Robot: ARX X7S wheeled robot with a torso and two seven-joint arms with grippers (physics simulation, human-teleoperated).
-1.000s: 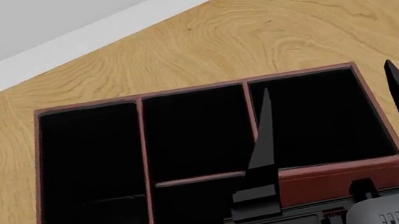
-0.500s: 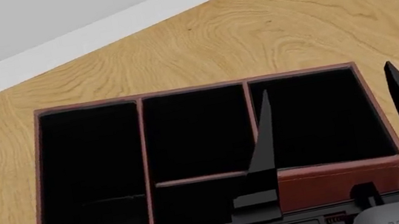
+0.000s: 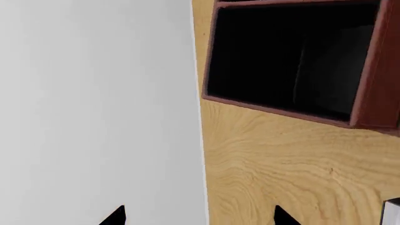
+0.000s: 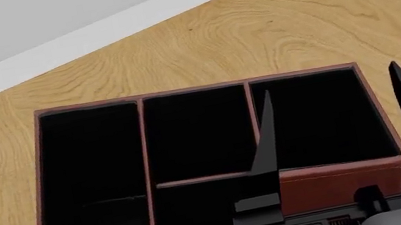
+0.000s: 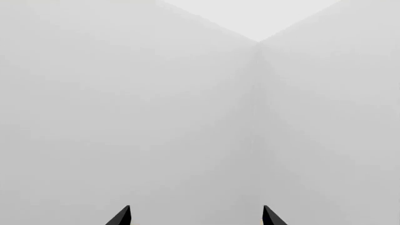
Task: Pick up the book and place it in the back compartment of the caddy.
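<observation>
We see the caddy on the wooden table, and we place everything else by it. Its four black-lined cells all look empty, and the back compartment, the short cell below the thin reddish divider in the head view, is dark and unblocked. Wide bare wood lies beyond the caddy's far rim up to the table edge, where a pale wall begins; in the left wrist view the table edge runs close beside the caddy's corner cell.

Our right gripper rises in front of the caddy's near right corner, fingers spread wide and holding nothing. One finger crosses the divider between the middle and right cells. Our left gripper shows only two separated tips, empty.

Only a bit of the book shows, at the bottom right edge of the left wrist view. No writing or labels are readable.
</observation>
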